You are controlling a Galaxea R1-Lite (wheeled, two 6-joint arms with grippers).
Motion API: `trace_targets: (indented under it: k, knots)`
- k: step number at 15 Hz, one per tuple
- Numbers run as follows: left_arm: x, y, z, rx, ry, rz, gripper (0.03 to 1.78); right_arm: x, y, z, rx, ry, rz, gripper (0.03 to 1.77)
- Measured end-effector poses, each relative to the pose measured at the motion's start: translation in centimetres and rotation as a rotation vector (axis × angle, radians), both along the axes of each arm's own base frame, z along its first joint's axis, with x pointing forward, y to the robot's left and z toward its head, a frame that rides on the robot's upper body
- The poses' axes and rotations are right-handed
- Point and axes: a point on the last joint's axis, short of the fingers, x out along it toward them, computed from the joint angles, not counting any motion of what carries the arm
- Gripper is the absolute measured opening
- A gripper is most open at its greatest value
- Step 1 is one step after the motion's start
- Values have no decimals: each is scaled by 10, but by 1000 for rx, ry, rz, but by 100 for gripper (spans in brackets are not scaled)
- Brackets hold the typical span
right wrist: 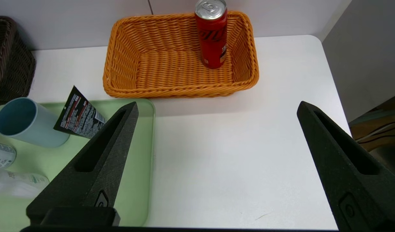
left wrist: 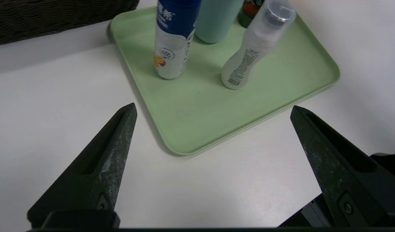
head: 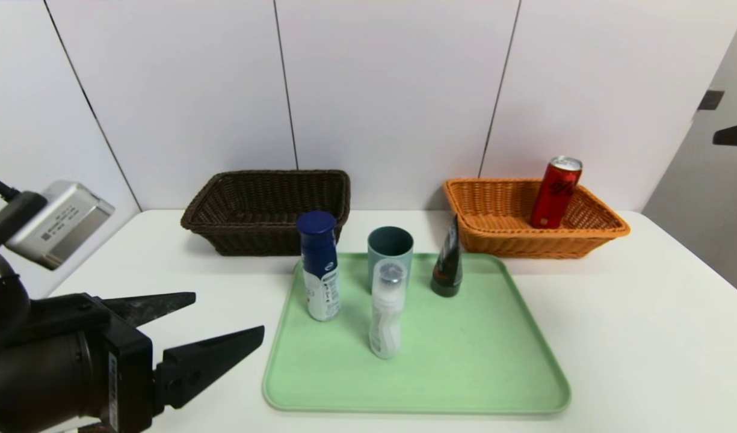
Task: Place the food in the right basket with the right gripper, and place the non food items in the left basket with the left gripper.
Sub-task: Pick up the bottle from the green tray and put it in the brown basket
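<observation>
Four things stand upright on the pale green rectangular tray, which lies on the white bench: at its ten o'clock the white-and-blue bottle with a dark blue cap, near twelve the teal-grey plastic cup, in front of that cup the small clear whitish bottle, and toward one o'clock the dark green-black squeeze tube with a red mark. Beyond the tray, at eleven o'clock, sits the dark brown wicker basket; at one o'clock, the orange wicker basket — the slim red drink can with a silver top leans inside, toward its three o'clock end. The left hand hangs at the tray's nine o'clock, released, holding nothing. The right hand is at the tray's three o'clock — spread wide and bare of any load
</observation>
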Motion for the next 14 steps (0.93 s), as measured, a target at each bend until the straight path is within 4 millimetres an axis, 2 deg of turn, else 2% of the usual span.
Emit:
trace_targets:
  k: [4,7,11,14]
  knots:
    - [-6,-6,-34,-39,-119,-201,169,-3,0,-4,-9,11,-19,169]
    - [-5,-12,-49,-93,-169,-310,169,-4,2,-10,-10,28,-2,169]
    - [11,-31,-66,-61,-195,-330,169,-4,22,-25,-9,10,141,169]
    - [30,-52,-77,-69,-237,-326,169,8,37,-39,-26,-110,197,169]
